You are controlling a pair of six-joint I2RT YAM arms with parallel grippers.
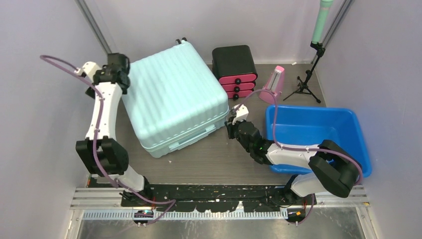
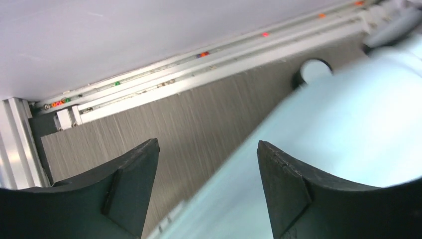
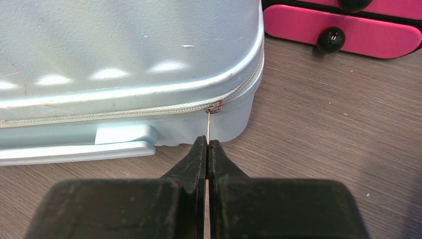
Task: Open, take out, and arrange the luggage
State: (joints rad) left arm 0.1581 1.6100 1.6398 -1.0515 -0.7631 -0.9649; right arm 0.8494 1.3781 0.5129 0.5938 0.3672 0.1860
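The luggage (image 1: 174,97), a pale mint-green ribbed hard-shell suitcase, lies flat and closed on the table, its black wheels at the far end. At its right near corner my right gripper (image 3: 208,143) is shut on the thin metal zip pull (image 3: 211,124), which hangs from the slider (image 3: 215,107) on the white zip line (image 3: 124,113). In the top view that gripper (image 1: 230,123) touches the case's corner. My left gripper (image 2: 208,149) is open at the case's far left edge (image 2: 323,139), its fingers (image 2: 137,169) holding nothing; in the top view it (image 1: 121,82) sits against that edge.
A black drawer box with pink drawers (image 1: 235,69) stands behind the right of the case, a pink wedge-shaped object (image 1: 273,83) beside it. A blue tub (image 1: 318,137) sits at the right. A tripod stand (image 1: 306,82) rises at the back right. Grey walls close both sides.
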